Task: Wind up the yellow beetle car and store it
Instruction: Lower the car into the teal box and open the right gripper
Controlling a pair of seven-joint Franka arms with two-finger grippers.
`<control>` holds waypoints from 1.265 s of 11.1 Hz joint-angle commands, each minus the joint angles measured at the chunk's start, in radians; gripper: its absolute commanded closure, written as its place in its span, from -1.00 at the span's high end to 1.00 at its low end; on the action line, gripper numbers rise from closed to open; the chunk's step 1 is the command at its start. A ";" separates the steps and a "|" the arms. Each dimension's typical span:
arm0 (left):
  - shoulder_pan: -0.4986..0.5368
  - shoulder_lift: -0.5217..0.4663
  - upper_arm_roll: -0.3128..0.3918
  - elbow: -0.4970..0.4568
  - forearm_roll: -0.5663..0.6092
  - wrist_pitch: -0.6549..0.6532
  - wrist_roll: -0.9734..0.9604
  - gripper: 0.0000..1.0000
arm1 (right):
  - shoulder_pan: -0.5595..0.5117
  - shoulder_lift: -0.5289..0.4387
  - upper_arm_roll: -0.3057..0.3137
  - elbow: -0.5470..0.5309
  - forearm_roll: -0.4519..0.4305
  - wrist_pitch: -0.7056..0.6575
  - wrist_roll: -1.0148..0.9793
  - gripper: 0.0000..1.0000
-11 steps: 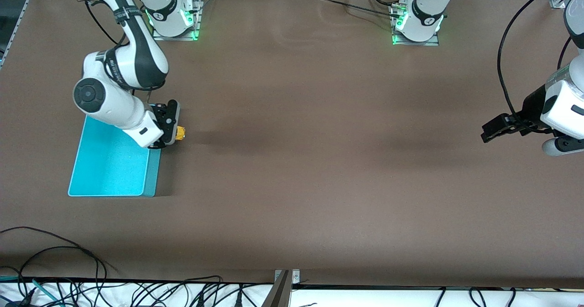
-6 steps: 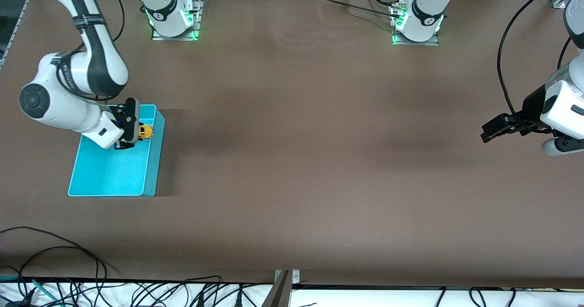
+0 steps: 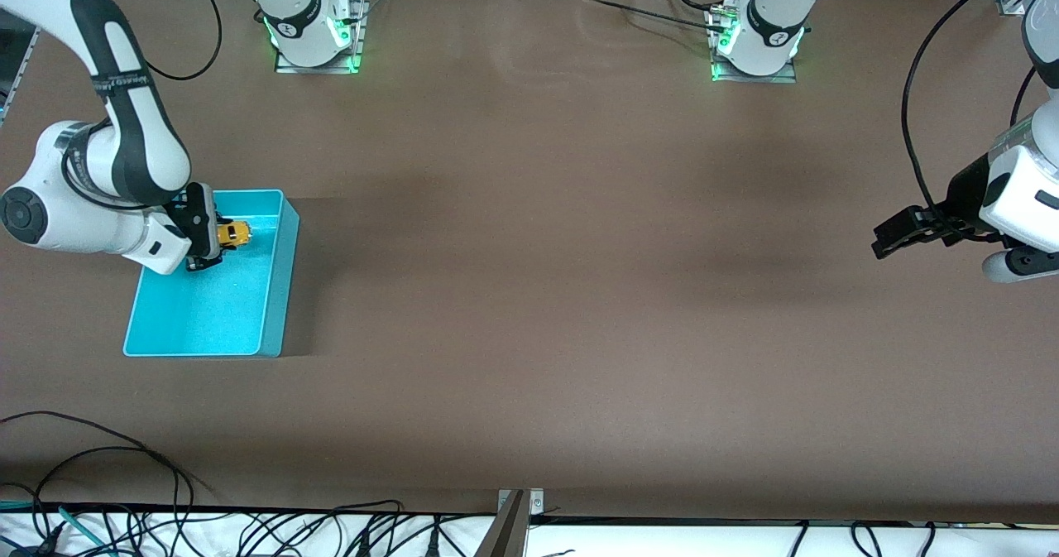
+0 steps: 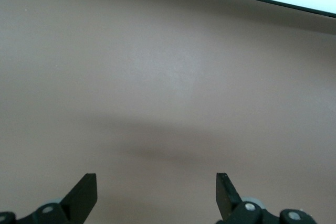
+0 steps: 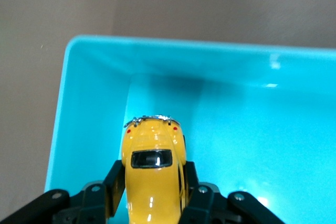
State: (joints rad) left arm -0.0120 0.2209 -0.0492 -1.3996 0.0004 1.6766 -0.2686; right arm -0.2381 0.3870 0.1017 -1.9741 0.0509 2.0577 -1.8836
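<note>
The yellow beetle car is held in my right gripper, which is shut on it over the inside of the cyan bin, near the bin's end closest to the robots' bases. In the right wrist view the car sits between the two black fingers, with the cyan bin's wall around and below it. My left gripper is open and empty, held over bare table at the left arm's end; its fingers show only brown table between them.
The brown table stretches between the bin and the left arm. Loose black cables lie along the table's edge nearest the front camera.
My right gripper has carried the yellow car from beside the bin, over its rim, and farther in over the bin's inside. The left arm has not moved.
</note>
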 commanded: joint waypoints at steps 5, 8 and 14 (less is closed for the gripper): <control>-0.003 -0.005 0.006 0.010 0.004 -0.017 0.009 1.00 | -0.067 0.139 -0.014 0.069 -0.066 -0.024 -0.071 -1.00; -0.003 -0.005 0.006 0.010 0.003 -0.017 0.009 1.00 | -0.070 0.158 -0.014 0.078 -0.054 -0.022 -0.080 0.19; -0.003 -0.005 0.006 0.010 0.004 -0.017 0.009 1.00 | -0.052 0.144 0.024 0.314 -0.046 -0.319 0.058 1.00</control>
State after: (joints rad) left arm -0.0119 0.2209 -0.0482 -1.3996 0.0004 1.6765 -0.2686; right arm -0.2963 0.5310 0.1040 -1.7676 0.0008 1.8816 -1.9080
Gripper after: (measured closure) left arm 0.000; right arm 0.000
